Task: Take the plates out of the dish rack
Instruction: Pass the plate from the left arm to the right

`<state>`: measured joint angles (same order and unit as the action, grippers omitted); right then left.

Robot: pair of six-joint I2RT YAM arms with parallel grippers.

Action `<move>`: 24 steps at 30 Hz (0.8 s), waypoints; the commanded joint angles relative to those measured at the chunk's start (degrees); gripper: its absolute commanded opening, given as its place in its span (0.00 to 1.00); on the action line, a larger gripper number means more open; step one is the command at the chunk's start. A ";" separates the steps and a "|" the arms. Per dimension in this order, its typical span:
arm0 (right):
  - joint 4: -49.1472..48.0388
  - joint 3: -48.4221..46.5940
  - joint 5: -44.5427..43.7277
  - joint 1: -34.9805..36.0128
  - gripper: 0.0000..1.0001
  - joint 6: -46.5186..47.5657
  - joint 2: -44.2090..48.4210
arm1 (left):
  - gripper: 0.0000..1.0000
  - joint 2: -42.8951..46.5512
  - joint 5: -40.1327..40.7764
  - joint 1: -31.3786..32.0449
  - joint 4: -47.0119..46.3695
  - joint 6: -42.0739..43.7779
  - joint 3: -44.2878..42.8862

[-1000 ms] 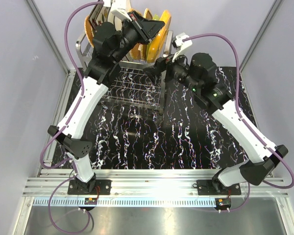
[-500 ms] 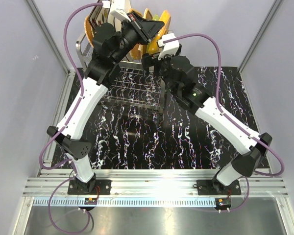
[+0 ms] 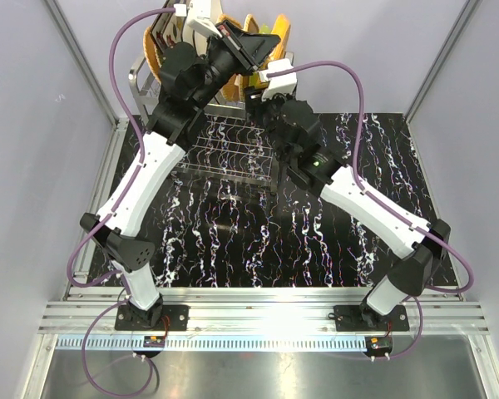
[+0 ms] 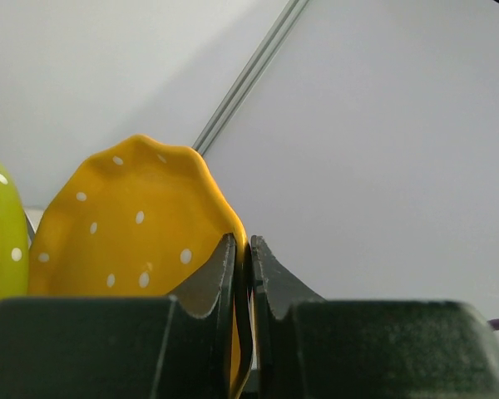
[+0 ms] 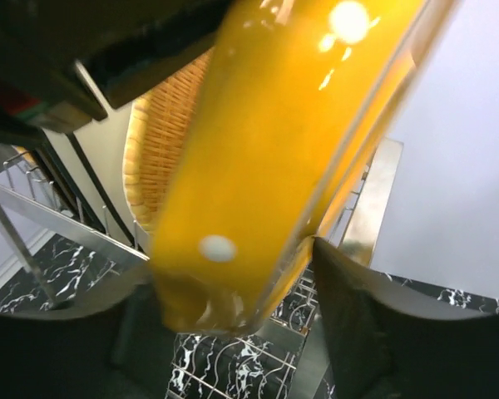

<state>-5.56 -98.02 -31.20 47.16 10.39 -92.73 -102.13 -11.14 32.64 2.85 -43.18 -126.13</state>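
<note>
While both arms reach toward 12 o'clock in the overhead view, the dish rack point(image 3: 233, 158) stands at the far end of the marbled table point(image 3: 333, 224), which spreads toward 6 o'clock.

From the left wrist, the left gripper point(image 4: 243, 249) is clamped on the rim of the yellow dotted plate point(image 4: 133, 224). A green plate point(image 4: 0, 241) sits at 9 o'clock.

From the right wrist, the right gripper point(image 5: 233, 283) straddles that plate's lower rim, with a wicker plate point(image 5: 162, 141) at 9 o'clock. I cannot tell whether it presses.

The plate looks glazed and stiff, probably slippery and breakable. I would hold the rim firmly and lift clear of the prongs.
</note>
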 commanded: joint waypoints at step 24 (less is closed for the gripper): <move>-24.40 4.24 -8.79 -1.54 0.06 11.58 4.04 | 0.00 3.25 -4.15 1.81 -13.84 -6.65 -0.44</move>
<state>-19.73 -92.92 -38.48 46.96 20.80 -92.53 -101.93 -10.50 33.23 -3.03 -47.05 -124.66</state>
